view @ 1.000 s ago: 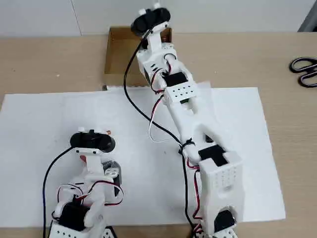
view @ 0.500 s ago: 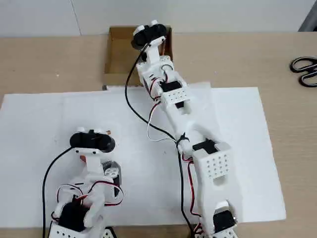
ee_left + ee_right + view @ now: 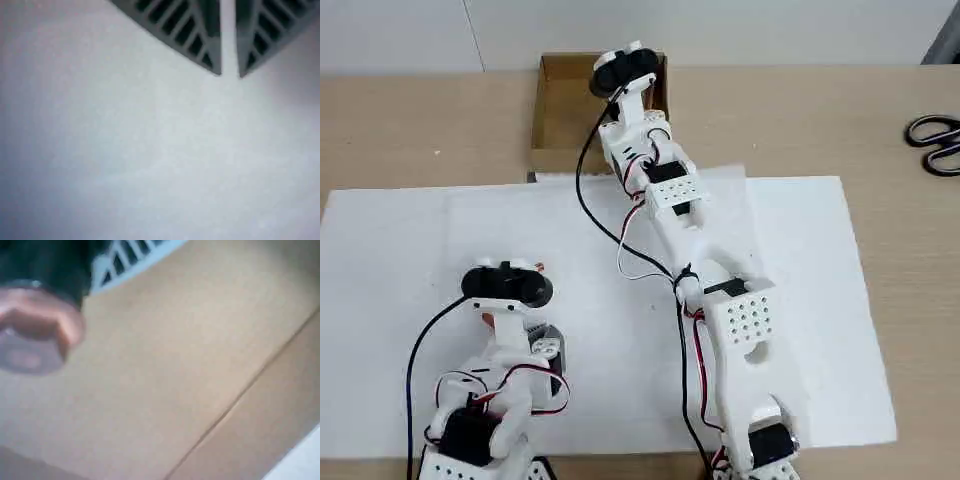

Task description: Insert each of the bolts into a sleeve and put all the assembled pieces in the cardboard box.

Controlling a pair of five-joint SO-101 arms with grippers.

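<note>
In the right wrist view an assembled piece (image 3: pixel 36 335), a black sleeve with a copper-coloured bolt end, is held over the brown floor of the cardboard box (image 3: pixel 190 365). My right gripper (image 3: pixel 75 282) is shut on it. From above, the right arm stretches to the far edge of the table, its wrist (image 3: pixel 628 72) over the cardboard box (image 3: pixel 560 115). My left gripper (image 3: pixel 230 74) is shut with nothing between its fingers, close above the white paper (image 3: pixel 150 160). The left arm's wrist (image 3: pixel 506 286) sits near the front left.
A large white paper sheet (image 3: pixel 420 250) covers the table's middle. Black scissors (image 3: pixel 935 140) lie at the far right on the wooden tabletop. The box stands just beyond the paper's far edge.
The right arm has folded back at the elbow, and its wrist has shifted slightly nearer over the box. The left arm has not moved.
</note>
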